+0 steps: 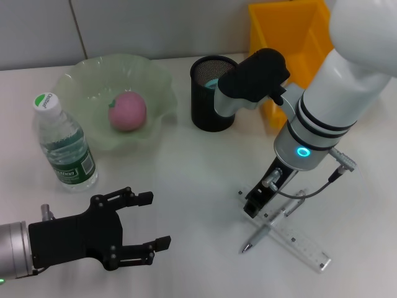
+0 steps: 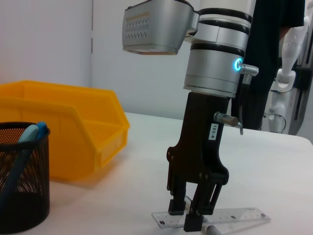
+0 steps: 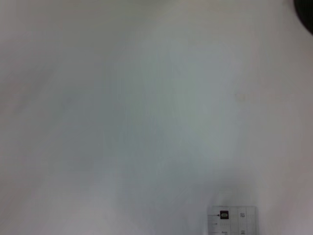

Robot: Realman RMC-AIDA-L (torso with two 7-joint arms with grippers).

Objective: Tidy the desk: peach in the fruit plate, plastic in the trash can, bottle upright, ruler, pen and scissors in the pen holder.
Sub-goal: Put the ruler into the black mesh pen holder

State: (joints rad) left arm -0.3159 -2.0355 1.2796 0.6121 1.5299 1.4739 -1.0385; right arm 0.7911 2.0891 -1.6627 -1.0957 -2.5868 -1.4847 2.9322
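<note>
My right gripper reaches down to the far end of the clear ruler, which lies flat on the table. Its fingers stand slightly apart, one on each side of the ruler, most likely closed on it. A silver pen lies across the ruler. The black mesh pen holder holds a blue handle, probably the scissors. The pink peach sits in the green fruit plate. The bottle stands upright. Low at the front left, my left gripper is open and empty.
A yellow bin stands at the back right, close behind the right arm and beside the pen holder. The right wrist view shows bare white table and the ruler's end.
</note>
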